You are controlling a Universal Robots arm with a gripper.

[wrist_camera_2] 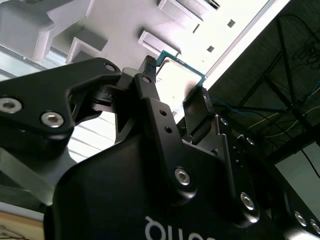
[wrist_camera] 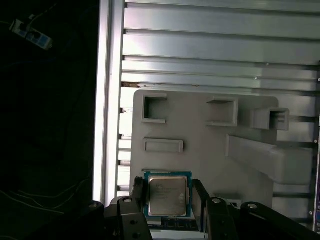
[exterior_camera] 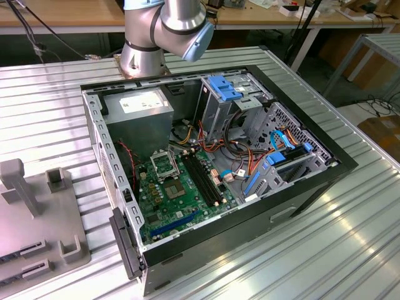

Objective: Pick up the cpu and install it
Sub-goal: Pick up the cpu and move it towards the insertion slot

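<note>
The cpu (wrist_camera: 167,196) is a flat square chip with a silver face and a green rim. In both wrist views it sits between the two black fingers of my gripper (wrist_camera: 168,194), which is shut on the cpu (wrist_camera_2: 181,75). One finger (wrist_camera_2: 150,75) presses each of two opposite edges. Behind the chip lies the grey holder tray (wrist_camera: 200,145) with its raised slots; I cannot tell whether the chip still touches it. In the exterior view the open computer case (exterior_camera: 212,156) shows the motherboard (exterior_camera: 165,200) with its silver socket frame (exterior_camera: 164,164).
The grey power supply (exterior_camera: 140,115) fills the case's far corner, next to the arm's base (exterior_camera: 142,59). Memory slots (exterior_camera: 203,178), cables and blue drive brackets (exterior_camera: 275,165) crowd the case. The tray (exterior_camera: 37,212) lies at the exterior view's left on the ribbed metal table (exterior_camera: 312,250).
</note>
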